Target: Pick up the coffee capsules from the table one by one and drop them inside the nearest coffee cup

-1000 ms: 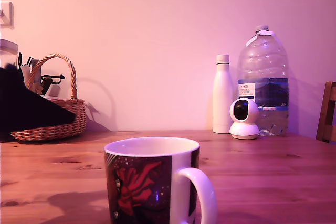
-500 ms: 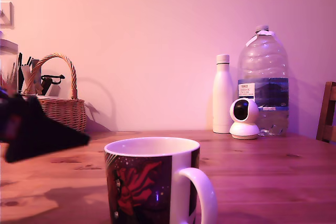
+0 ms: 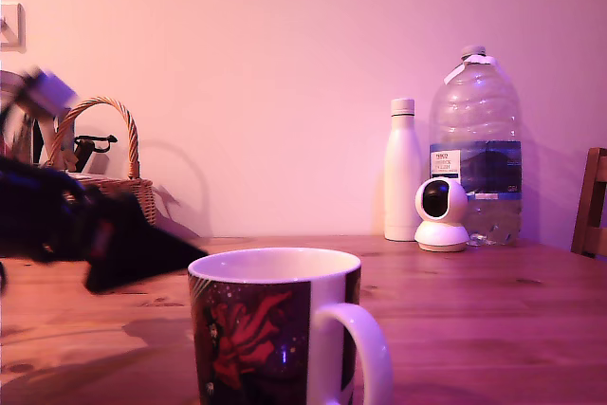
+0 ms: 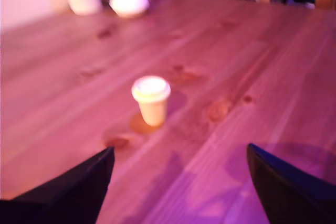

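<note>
A pale tan coffee capsule (image 4: 151, 100) stands on the reddish-brown wooden table (image 4: 262, 51), wide rim up, a short way ahead of my gripper (image 4: 179, 149). The gripper is open: its two dark fingers (image 4: 79, 187) stand wide apart with nothing between them. In the exterior view the gripper (image 3: 156, 253) is a blurred dark shape at the left, above the table (image 3: 474, 301) and just behind the big mug (image 3: 275, 329). The mug has a white rim and handle and a dark print with a red figure. No capsule shows in the exterior view, and the mug is absent from the wrist view.
At the back of the table stand a white bottle (image 3: 402, 173), a large clear water bottle (image 3: 474, 139) and a small white camera (image 3: 441, 215). A wicker basket (image 3: 119, 192) sits at the exterior view's left. A wooden chair (image 3: 593, 201) shows at its right edge.
The gripper has swept from the exterior view's left edge toward the right, closer to the mug, and now appears motion-blurred. The mug and the bottles have not moved.
</note>
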You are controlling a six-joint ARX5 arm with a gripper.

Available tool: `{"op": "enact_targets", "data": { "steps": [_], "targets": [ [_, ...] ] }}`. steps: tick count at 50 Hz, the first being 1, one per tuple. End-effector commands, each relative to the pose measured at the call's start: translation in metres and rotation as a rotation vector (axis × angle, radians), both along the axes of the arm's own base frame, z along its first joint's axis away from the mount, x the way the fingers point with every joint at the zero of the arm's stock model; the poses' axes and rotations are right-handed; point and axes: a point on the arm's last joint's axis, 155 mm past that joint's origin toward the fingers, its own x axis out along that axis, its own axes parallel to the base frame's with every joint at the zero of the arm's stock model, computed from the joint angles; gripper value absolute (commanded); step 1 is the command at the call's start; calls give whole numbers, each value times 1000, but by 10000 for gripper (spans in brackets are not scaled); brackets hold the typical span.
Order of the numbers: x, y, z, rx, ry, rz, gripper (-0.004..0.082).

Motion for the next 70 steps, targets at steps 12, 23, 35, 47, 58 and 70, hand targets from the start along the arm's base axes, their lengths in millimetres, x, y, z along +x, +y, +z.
{"op": "enact_targets", "data": {
  "steps": [12, 23, 35, 47, 58, 70],
  "targets": [
    [19, -12, -10, -34, 56, 4, 732],
    [32, -26, -17, -46, 74, -10, 732],
    [45, -41, -28, -43, 79, -30, 732],
    [55, -56, -35, -42, 80, -51, 732],
    [64, -62, -31, -40, 76, -56, 730],
    [71, -70, -39, -10, 129, -66, 730]
  ]
}}
